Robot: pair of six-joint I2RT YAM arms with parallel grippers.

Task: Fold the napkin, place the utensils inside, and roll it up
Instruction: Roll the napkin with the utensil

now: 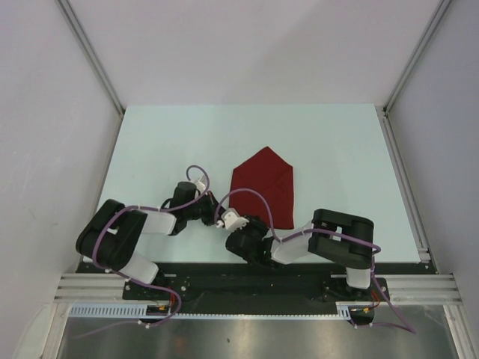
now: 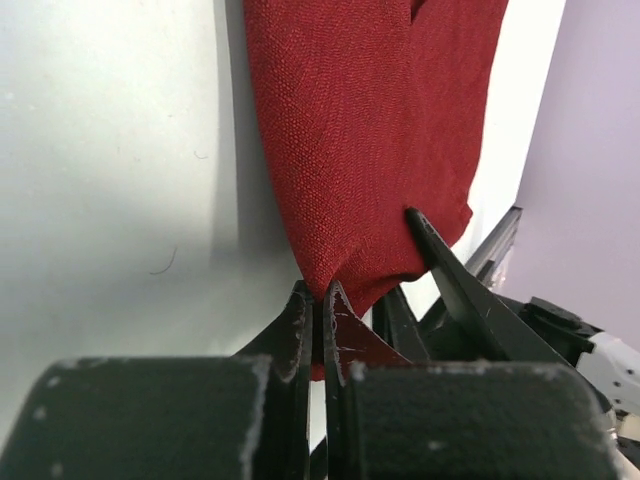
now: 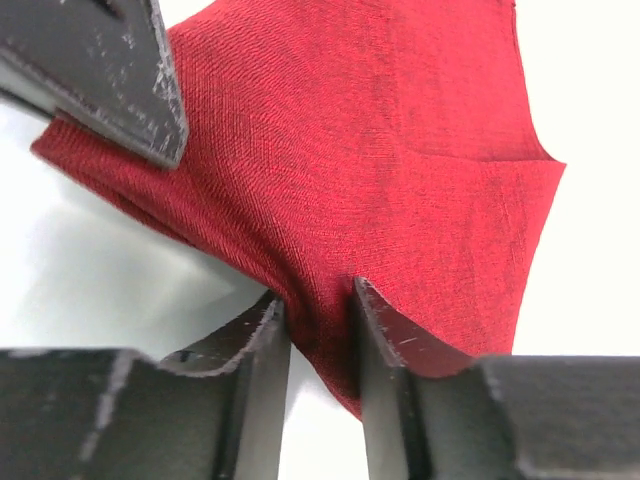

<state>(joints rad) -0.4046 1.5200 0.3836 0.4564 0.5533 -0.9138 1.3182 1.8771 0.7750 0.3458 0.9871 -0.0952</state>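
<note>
Holding: left gripper (image 2: 318, 292), jaws together and clamped on the near-left corner of the napkin (image 1: 263, 187), probably to lift it for the fold.
Right gripper (image 3: 318, 300): jaws narrowly apart astride a ridge of the same edge; I cannot tell whether they are clamped on it.
Napkin: centre of the top view, dark red, peaked toward the upper frame, creased.
</note>
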